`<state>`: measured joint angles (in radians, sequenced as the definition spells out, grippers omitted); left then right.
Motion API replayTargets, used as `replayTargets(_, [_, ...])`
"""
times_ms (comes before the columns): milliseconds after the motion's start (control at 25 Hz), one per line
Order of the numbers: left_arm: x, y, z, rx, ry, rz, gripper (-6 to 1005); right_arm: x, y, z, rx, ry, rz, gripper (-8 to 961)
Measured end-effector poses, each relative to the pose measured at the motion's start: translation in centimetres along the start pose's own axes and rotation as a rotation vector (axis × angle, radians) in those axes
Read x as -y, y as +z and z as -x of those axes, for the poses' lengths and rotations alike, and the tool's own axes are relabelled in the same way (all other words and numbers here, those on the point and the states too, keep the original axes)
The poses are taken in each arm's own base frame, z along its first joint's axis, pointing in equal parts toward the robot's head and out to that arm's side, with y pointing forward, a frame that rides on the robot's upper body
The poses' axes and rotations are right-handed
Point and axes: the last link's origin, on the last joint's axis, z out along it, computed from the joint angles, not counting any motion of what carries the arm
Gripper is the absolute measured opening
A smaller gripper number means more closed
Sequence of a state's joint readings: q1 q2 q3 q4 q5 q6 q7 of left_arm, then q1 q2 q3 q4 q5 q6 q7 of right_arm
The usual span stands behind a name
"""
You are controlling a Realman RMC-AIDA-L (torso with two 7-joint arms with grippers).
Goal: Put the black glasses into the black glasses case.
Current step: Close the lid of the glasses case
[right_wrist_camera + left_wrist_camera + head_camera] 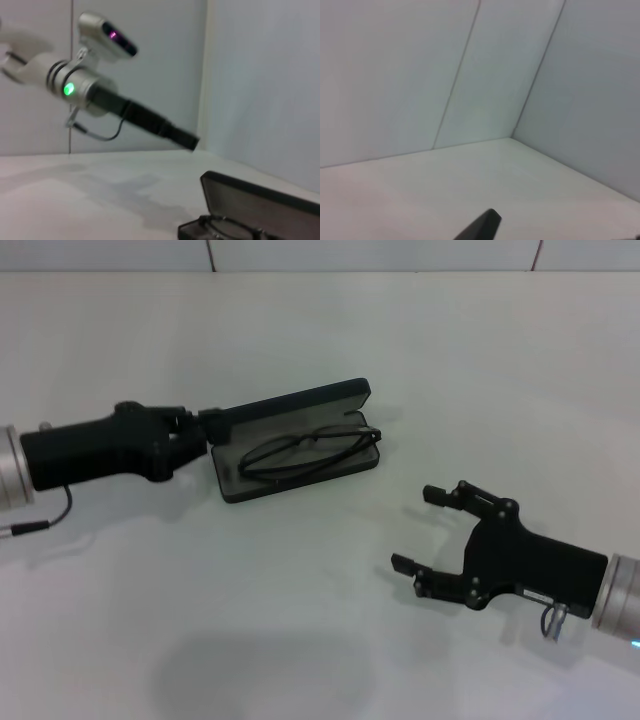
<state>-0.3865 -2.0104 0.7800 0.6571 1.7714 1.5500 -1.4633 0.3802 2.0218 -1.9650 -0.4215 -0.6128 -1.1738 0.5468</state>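
The left end effector (pixel 205 425) reaches in from the left edge of the head view, well above the white counter (pixel 300 620), its tip at the near-left corner of the case's (pixel 300 445) lid. Its fingers are nearly together, though the black housing and the lid's black edge merge there; it does not touch the lid. A thin cable loops from the gripper back to the arm at the far left.

The case lies open near the middle of the counter, slanted, its lid standing up along the far side and its grey-lined tray facing up. The glasses (pixel 310 450) lie inside the tray, rims flat and stretched along its length, with one slender temple crossing over the frame. In the right wrist view the raised lid (pixel 260 200) and the glasses (pixel 225 230) in the tray show at the lower edge, with the left arm stretching in behind them.

The right end effector (pixel 425 530) hovers over the counter near the right, well apart from the case, its two fingers spread wide and pointing left with nothing between them.

The left wrist view shows only wall panels, bare counter and a dark tip at its lower edge.
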Motion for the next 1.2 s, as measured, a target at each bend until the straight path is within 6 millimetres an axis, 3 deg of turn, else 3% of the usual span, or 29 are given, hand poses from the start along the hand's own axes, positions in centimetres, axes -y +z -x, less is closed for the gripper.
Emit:
replayTargets(520, [2.3, 2.7, -4.1, 0.113, -0.053, -0.026, 83, -0.8, -0.1, -0.5, -0.009, 0.040, 0.008, 844])
replayTargets(680, [2.7, 3.7, -5.0, 0.116, -0.192, -0.050, 79, -1.0, -0.1, -0.5, -0.010, 0.042, 0.013, 843])
replayTargets(920, [3.5, 6.0, -6.5, 0.212, -0.447, -0.157, 73, -1.1, -0.1, -0.6, -0.011, 0.042, 0.019, 843])
replayTargets(1200, [2.7, 9.5, -7.4, 0.267, -0.449, -0.292, 69, -1.1, 0.0, -0.4, -0.008, 0.031, 0.019, 843])
